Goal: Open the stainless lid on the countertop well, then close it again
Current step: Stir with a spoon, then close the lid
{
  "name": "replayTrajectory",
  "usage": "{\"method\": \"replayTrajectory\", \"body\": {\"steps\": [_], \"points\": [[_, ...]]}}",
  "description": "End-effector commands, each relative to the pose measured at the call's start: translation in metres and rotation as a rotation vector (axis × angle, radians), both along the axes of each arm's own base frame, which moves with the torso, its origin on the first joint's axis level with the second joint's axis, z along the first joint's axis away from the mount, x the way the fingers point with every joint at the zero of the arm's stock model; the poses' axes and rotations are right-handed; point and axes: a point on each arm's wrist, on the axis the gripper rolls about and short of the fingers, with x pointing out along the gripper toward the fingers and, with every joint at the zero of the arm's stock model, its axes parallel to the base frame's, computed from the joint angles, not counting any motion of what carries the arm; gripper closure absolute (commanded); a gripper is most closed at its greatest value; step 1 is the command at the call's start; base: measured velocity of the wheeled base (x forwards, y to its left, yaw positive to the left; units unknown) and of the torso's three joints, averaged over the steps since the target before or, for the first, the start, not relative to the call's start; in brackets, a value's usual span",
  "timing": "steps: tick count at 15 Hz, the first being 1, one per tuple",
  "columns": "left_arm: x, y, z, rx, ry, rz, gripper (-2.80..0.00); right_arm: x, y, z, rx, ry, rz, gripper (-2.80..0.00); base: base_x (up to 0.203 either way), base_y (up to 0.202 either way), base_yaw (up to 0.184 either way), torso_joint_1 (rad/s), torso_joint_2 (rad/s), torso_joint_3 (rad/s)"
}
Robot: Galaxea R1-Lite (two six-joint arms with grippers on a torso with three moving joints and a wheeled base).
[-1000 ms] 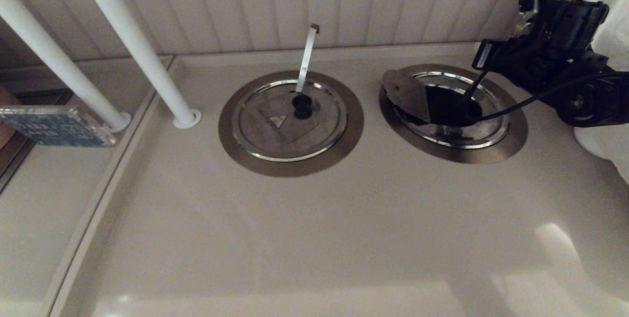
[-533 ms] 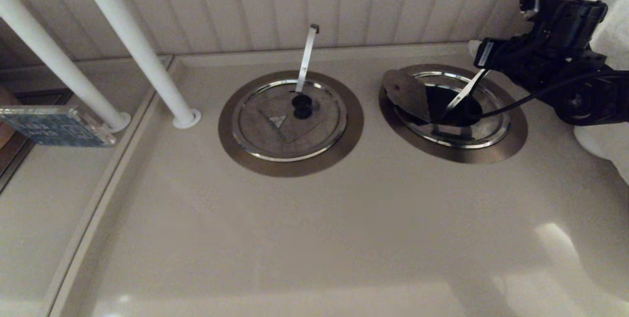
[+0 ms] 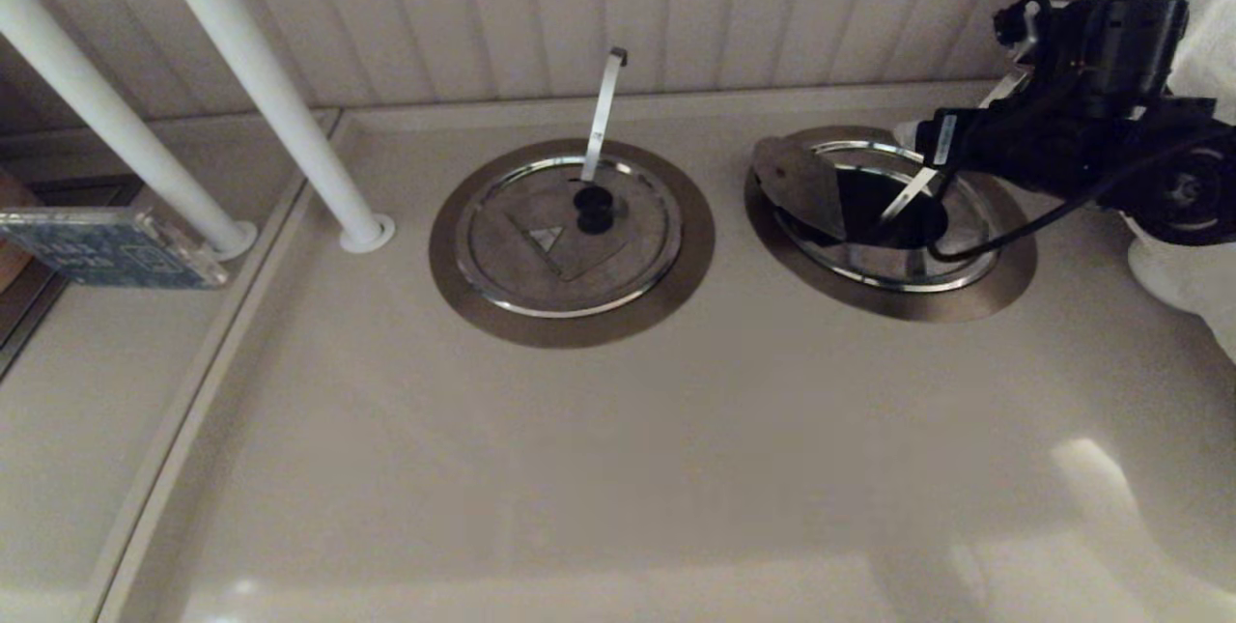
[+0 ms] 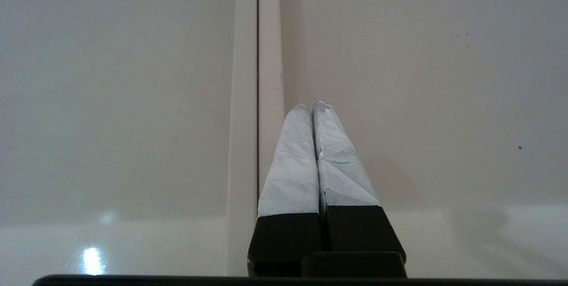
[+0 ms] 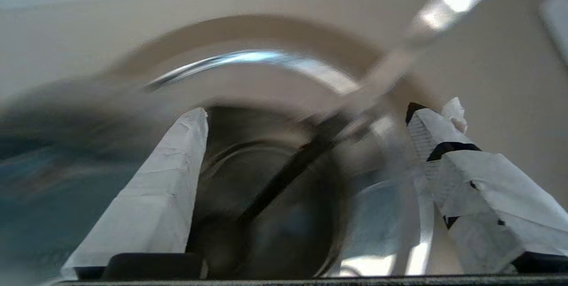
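The stainless lid (image 3: 869, 261) sits in the right-hand countertop well, inside its wide flat ring (image 3: 1004, 287). Its wedge flap (image 3: 797, 181) lies folded back to the left, and a dark opening (image 3: 869, 203) shows beside it. The slanted strip (image 3: 908, 196) rises from the dark centre toward my right gripper (image 3: 922, 135). That gripper hovers open over the lid's far right side. In the right wrist view the strip (image 5: 399, 60) crosses between the taped fingers (image 5: 168, 188), with the right gripper (image 5: 310, 117) holding nothing. My left gripper (image 4: 310, 106) is shut, empty, over a countertop seam.
The twin lid (image 3: 541, 251) with its near-vertical strip (image 3: 603, 111) lies shut in the left ring (image 3: 454, 266). Two white poles (image 3: 261, 82) stand at the back left. A blue box (image 3: 106, 246) rests on the left ledge. White cloth (image 3: 1188, 285) is at the right edge.
My right gripper has swung left and a little lower, closer over the right lid. The flap stays folded open. The left arm has not moved.
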Motion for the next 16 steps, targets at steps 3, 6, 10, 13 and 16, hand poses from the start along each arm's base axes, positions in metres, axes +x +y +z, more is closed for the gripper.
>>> {"method": "replayTrajectory", "body": {"steps": [3, 6, 10, 13, 16], "points": [[0.0, 0.0, 0.0, 0.0, -0.003, 0.0, 0.0, -0.075, 0.055, 0.012, -0.019, 0.004, 0.211, -2.8, 0.0, 0.0, 0.0, 0.0, 0.0, 0.0], [0.0, 0.0, 0.0, -0.001, -0.003, 0.0, 0.0, -0.087, 0.07, -0.01, -0.234, 0.068, 0.23, -2.8, 0.0, 0.0, 0.0, 0.0, 0.0, 0.0], [0.0, 0.0, 0.0, -0.001, -0.002, 0.0, 0.0, -0.056, 0.105, -0.036, -0.445, 0.069, 0.227, -2.8, 0.0, 0.0, 0.0, 0.0, 0.0, 0.0], [0.0, 0.0, 0.0, 0.0, -0.002, 0.0, 0.0, -0.036, 0.122, -0.052, -0.541, 0.089, 0.253, -2.8, 0.0, 0.0, 0.0, 0.0, 0.0, 0.0], [0.0, 0.0, 0.0, 0.0, -0.003, 0.0, 0.0, -0.011, 0.133, -0.072, -0.61, 0.12, 0.264, -2.8, 0.0, 0.0, 0.0, 0.0, 0.0, 0.0]]}}
